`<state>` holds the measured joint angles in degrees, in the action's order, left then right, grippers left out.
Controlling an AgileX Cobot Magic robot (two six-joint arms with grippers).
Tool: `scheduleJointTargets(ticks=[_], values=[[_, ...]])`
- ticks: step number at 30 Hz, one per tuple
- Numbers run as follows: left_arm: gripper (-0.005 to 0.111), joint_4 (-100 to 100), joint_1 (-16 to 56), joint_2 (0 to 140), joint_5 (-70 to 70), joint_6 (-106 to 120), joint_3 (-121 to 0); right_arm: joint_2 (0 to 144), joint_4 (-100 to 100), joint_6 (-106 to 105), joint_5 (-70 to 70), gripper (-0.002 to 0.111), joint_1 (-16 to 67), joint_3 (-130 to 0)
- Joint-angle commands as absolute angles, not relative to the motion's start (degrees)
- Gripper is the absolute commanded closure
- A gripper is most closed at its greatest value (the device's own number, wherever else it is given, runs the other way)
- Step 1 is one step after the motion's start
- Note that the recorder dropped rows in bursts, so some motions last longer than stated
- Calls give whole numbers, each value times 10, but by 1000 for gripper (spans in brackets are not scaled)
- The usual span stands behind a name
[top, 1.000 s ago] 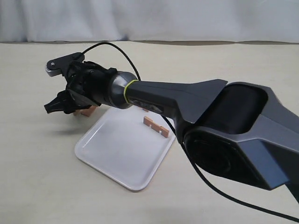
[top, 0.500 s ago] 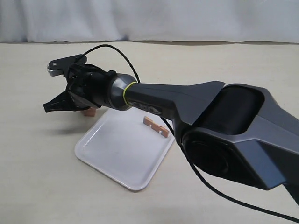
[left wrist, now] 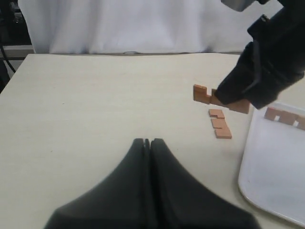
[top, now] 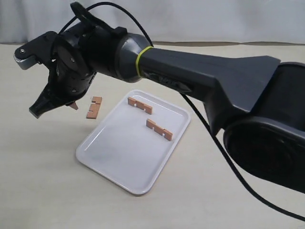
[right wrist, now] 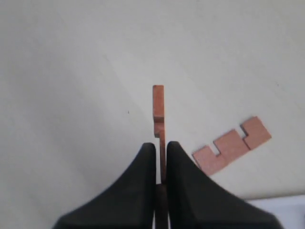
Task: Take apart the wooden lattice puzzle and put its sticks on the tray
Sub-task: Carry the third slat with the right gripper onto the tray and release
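1. Fingers (right wrist: 137,183) of my right gripper (right wrist: 161,149) clamp one stick (right wrist: 158,107) (edge-on), above the table (top: 47,167).
2. Left gripper (left wrist: 149,142): fingers pressed together.
3. Loose stick (top: 94,107) lies on table just beside tray (top: 109,160); two sticks (top: 159,130) rest inside.

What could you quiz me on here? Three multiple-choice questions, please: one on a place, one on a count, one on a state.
1. Relative to the tray, where is the loose stick?
A inside it; B on the table beside it; C stacked on another stick.
2. How many sticks lie in the tray?
A two; B three; C four.
3. The right gripper is:
A open and empty; B shut on the tray's rim; C shut on a stick.

B: it rests on bare table just outside the rim.
A: two lie apart on the white surface.
C: the right wrist view shows the held stick pinched between closed jaws.
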<state>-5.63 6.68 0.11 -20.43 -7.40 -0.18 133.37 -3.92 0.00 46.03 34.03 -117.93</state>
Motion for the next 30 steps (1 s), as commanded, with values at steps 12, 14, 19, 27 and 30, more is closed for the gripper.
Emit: scheduleJointTargets(ticks=[12,14,19,27,30], values=[[107,-59,67,0,-198,-76,0,1129,-8,-72,314,104,265,-818],[107,-59,67,0,-198,-76,0,1111,-7,-73,300,104,253,-787],[107,-59,67,0,-198,-76,0,1090,-7,-73,223,104,241,-711],[107,-59,67,0,-198,-76,0,1125,-9,-65,141,104,240,-685],[107,-59,67,0,-198,-76,0,1136,-9,-65,123,104,238,-685]])
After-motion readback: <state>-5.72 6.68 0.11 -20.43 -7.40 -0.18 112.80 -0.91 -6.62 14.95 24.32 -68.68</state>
